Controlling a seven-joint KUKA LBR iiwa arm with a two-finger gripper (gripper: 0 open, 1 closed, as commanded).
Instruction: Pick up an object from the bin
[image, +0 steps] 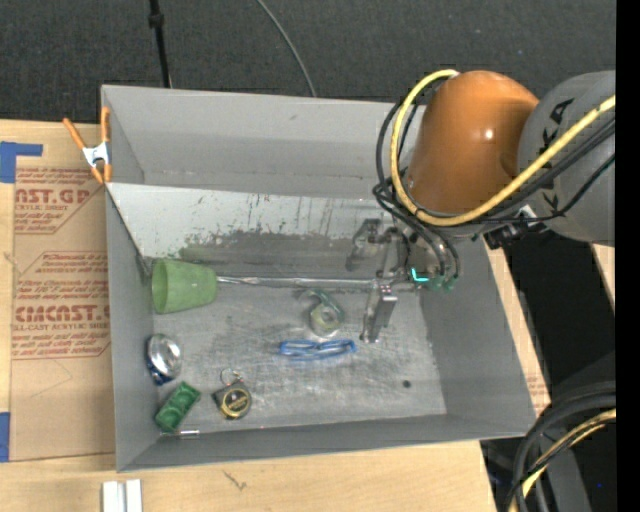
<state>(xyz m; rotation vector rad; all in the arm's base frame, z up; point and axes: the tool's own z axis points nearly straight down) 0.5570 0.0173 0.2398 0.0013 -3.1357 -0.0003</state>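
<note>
1. Status. The gripper (373, 330) stood low in the bin (250, 150), right of centre and close to the floor. I could not tell whether it was apart or together, and I saw nothing held in it.

2. Nearest things. A small round pale-green piece (323, 317) lay just beside the gripper on its left. A thin blue loop (318, 349) lay flat on the floor near it, toward the front wall. I could not tell which of the 2 was the pick.

3. Risks, as I judged them. An off-centre descent would push the round piece aside rather than enclose it. A closure might slide over the flat loop. Because the 2 lay near each other, 1 closure could catch both or neither. The green cup (183, 286) lay well apart and posed no hazard.
</note>
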